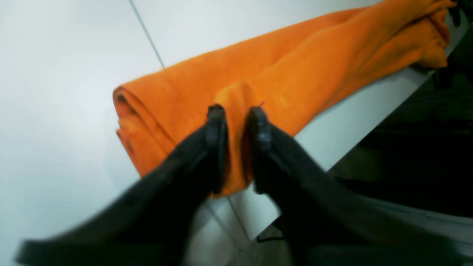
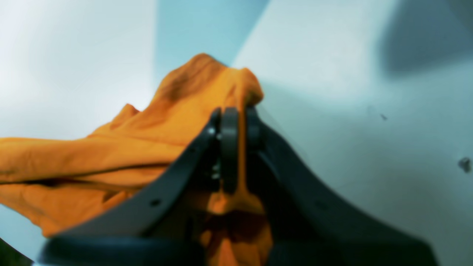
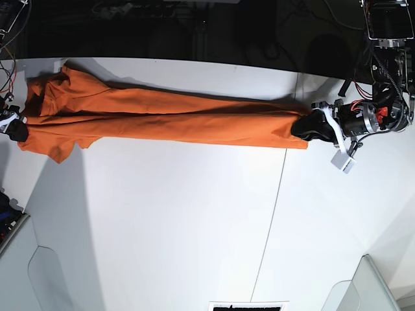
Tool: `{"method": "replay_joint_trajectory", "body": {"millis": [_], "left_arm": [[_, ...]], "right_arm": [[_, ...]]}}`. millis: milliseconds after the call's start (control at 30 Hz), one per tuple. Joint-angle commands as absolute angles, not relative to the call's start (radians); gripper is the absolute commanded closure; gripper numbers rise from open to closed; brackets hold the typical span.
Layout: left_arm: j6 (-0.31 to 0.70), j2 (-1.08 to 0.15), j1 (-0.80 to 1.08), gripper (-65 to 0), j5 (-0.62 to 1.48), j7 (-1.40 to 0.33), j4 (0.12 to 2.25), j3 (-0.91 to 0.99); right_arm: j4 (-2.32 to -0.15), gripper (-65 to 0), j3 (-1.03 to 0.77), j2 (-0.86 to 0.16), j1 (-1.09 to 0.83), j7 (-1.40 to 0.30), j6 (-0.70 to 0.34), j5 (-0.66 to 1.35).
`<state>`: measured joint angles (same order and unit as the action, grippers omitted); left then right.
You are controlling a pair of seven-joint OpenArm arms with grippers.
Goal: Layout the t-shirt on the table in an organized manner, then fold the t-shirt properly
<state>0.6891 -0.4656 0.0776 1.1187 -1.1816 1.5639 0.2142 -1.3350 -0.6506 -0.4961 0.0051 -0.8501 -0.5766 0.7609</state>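
The orange t-shirt [image 3: 162, 116] lies stretched into a long narrow band along the far part of the white table [image 3: 194, 227]. At its right end, my left gripper [image 3: 305, 126] stands with its jaws parted; in the left wrist view a ridge of the t-shirt [image 1: 295, 70] rises between the left gripper's [image 1: 238, 111] black fingers. On the far left, my right gripper [image 3: 16, 126] holds the other end. The right wrist view shows the right gripper [image 2: 236, 112] pinched tight on a bunched fold of the t-shirt [image 2: 111, 155].
A thin dark seam [image 3: 272, 214] crosses the table right of centre. The far table edge [image 3: 194, 61] runs just behind the shirt, with dark space and cables beyond. Grey bins sit at the near left [image 3: 39, 272] and near right [image 3: 373, 285] corners.
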Motion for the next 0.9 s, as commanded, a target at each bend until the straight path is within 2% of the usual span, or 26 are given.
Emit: {"method": "replay_joint_trajectory", "body": {"millis": [0, 33, 200, 433, 600, 867], "left_arm": [[0.698, -0.482, 0.064, -20.9, 1.143, -1.163, 1.579, 0.223], [0.698, -0.482, 0.063, -22.9, 1.151, -1.156, 1.58, 0.226], [0.698, -0.481, 0.065, -23.0, 1.183, -1.149, 1.636, 0.273], [0.698, -0.421, 0.074, -22.9, 1.241, -1.156, 1.852, 0.289], [0.698, -0.302, 0.095, -22.9, 1.198, -1.137, 1.907, 0.099], [0.698, -0.077, 0.097, -22.9, 0.984, -1.035, 1.801, -0.213]], "right_arm": [[-1.353, 0.0, -0.66, -0.523, 0.016, -0.828, -0.581, 0.782], [-1.353, 0.0, -0.66, -0.523, 0.016, -0.828, -0.581, 0.782], [-1.353, 0.0, -0.66, -0.523, 0.016, -0.828, -0.58, 0.783], [-1.354, 0.0, -0.66, -0.523, 0.016, -0.837, -0.58, 0.821], [-1.393, 0.0, -0.66, -0.523, 0.015, -0.873, -0.581, 0.828], [-1.468, 0.0, -0.66, -0.523, 0.016, -0.901, -0.58, 0.823]]}}
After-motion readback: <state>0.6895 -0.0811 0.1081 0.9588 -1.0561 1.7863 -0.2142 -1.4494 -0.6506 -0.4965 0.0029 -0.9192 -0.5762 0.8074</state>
